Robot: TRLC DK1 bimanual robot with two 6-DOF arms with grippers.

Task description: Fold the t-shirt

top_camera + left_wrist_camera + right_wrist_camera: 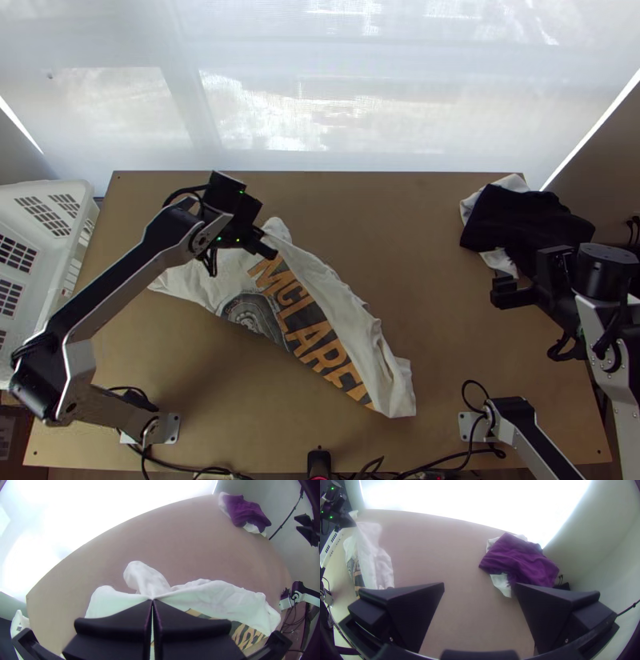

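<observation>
My left gripper (268, 246) is over the upper left part of the white t-shirt (392, 384) in the top view. In the left wrist view, my left gripper (152, 601) is shut on a pinched bit of the t-shirt (230, 596), whose cloth fans out from the fingertips. The shirt lies partly folded and slanting across the table, its long right side turned over beside the orange lettering. My right gripper (506, 293) stands at the table's right side, apart from the shirt; in the right wrist view my right gripper (480, 586) is open with nothing between its fingers.
A dark and white cloth pile (520, 220) lies at the table's far right corner, close to the right gripper. A white basket (80, 192) stands at the left edge. Cables run along the near edge of the table (416, 240). Bare wood lies between shirt and pile.
</observation>
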